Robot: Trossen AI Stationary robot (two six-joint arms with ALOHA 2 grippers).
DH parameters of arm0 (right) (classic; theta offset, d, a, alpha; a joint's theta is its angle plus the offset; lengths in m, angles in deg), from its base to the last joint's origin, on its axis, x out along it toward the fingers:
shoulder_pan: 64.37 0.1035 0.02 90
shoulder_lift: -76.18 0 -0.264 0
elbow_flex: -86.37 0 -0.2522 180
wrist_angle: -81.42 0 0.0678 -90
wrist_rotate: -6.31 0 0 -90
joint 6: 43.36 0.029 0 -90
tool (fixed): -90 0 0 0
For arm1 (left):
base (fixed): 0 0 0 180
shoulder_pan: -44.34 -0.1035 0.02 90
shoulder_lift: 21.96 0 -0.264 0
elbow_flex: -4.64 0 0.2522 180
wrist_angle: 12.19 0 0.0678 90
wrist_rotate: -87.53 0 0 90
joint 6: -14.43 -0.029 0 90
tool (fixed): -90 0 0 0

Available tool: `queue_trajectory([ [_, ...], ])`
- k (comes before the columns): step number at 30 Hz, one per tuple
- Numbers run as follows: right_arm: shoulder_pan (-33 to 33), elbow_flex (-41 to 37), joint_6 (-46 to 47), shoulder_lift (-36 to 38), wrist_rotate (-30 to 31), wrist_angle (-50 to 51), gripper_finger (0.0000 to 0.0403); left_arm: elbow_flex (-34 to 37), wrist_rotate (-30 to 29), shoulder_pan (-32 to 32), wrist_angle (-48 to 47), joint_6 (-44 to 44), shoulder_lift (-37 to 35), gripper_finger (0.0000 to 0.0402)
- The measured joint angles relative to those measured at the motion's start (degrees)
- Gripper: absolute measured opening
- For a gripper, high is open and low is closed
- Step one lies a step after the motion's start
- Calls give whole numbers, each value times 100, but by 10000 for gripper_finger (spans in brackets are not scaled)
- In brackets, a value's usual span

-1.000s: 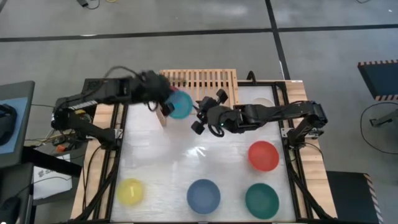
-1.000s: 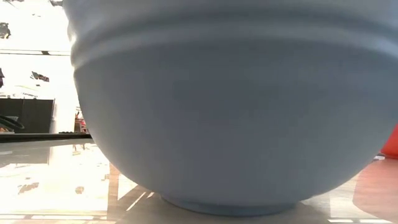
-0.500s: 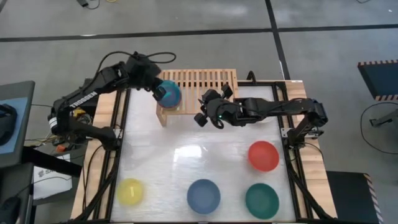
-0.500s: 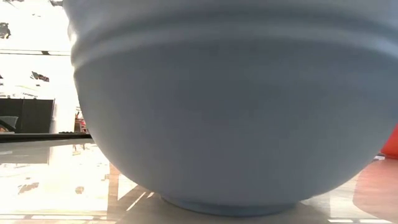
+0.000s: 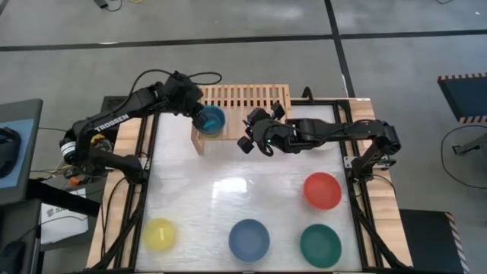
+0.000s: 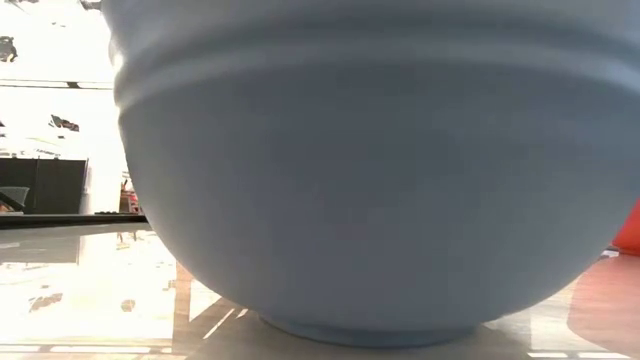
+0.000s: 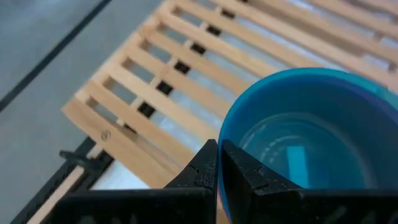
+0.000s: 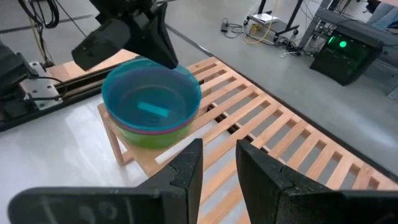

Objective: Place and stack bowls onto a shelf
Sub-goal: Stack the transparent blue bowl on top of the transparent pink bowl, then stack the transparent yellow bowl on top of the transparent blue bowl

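Observation:
A cyan bowl (image 5: 212, 120) sits on the left end of the light-wood slatted shelf (image 5: 251, 97), nested in a pink bowl (image 8: 163, 130) that sits in a lime green bowl (image 8: 149, 140). My left gripper (image 5: 200, 114) is shut on the cyan bowl's rim and also shows in its wrist view (image 7: 219, 149). My right gripper (image 8: 219, 149) is open and empty, over the shelf's near edge just right of the stack (image 5: 255, 135). The yellow (image 5: 160, 234), slate blue (image 5: 249, 239), dark green (image 5: 320, 244) and red (image 5: 323, 190) bowls rest on the table. My left gripper pinches the cyan bowl's rim (image 7: 231, 121) on the side toward the table's left edge, one finger inside the bowl and one outside. The fingers come from above, slanting in from the left. The bowl sits upright and level, nested in the pink bowl.
The slate blue bowl (image 6: 370, 170) fills the low view, with the red bowl's edge (image 6: 631, 228) beside it. The shelf's middle and right slats (image 8: 292, 130) are bare. The right arm (image 5: 335, 133) stretches along the shelf's near side.
My left gripper has carried the cyan bowl from just in front of the shelf's left end toward the far edge and down. The bowl was tilted and now sits level in the pink bowl. My right gripper has gone slightly toward the far edge and stays open.

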Motion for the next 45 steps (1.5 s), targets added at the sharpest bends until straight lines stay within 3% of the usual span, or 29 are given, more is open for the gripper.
queue_trajectory([
  [8, -140, -1, -15, 0, -76, 3, 124, 24, -354, -221, 702, -163, 0, 0],
  [16, -247, -1, -13, 0, -222, 7, 124, 24, -107, -634, 803, -308, 48, 7],
  [23, -340, -1, 410, 0, -898, -2, 124, -18, 249, -749, 503, -58, 105, 95],
  [30, -267, -13, 970, 0, -1924, -20, 124, -1091, -145, -696, -809, -88, -179, 181],
  [36, 34, -611, 1532, -7, -2708, -1020, 124, -1096, -48, 31, -1968, 698, -1063, 184],
  [40, 366, -1041, 1697, -144, -2964, -2249, 124, -781, 203, 1009, -2498, 1504, -1836, 170],
  [45, 693, -1088, 2075, -659, -3005, -3000, 124, -417, 719, 2394, -3019, 2591, -2542, 156],
])
